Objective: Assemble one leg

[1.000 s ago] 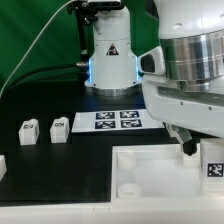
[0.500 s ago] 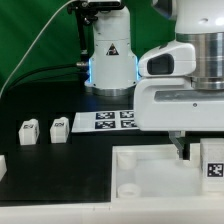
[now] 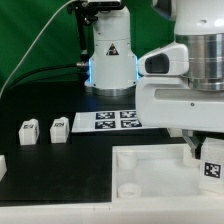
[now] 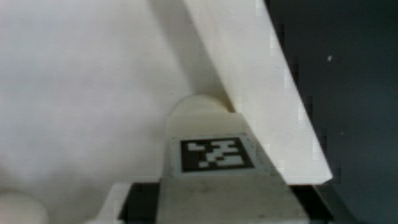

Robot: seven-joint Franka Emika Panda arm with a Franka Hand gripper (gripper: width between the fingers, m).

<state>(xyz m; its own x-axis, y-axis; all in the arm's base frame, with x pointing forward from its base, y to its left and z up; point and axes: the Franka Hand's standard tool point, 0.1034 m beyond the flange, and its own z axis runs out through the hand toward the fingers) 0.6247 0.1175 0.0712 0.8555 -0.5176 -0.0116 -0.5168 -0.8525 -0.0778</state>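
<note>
My gripper [image 3: 204,154] is shut on a leg [image 3: 212,165], a small white block with a black-and-white tag, and holds it at the right corner of the white panel [image 3: 150,168]. In the wrist view the leg [image 4: 217,150] sits between my gripper's [image 4: 217,196] dark fingers, its tip touching the panel's raised rim [image 4: 249,80]. Two more legs [image 3: 28,131] [image 3: 58,127] stand on the black table at the exterior view's left.
The marker board [image 3: 114,120] lies in front of the robot base [image 3: 110,60]. Another white part [image 3: 2,165] shows at the exterior view's left edge. Black table [image 4: 347,90] lies beyond the panel's rim.
The arm's wrist has turned about its upright axis and shifted slightly to the exterior view's right. The held leg stays at the panel's right corner.
</note>
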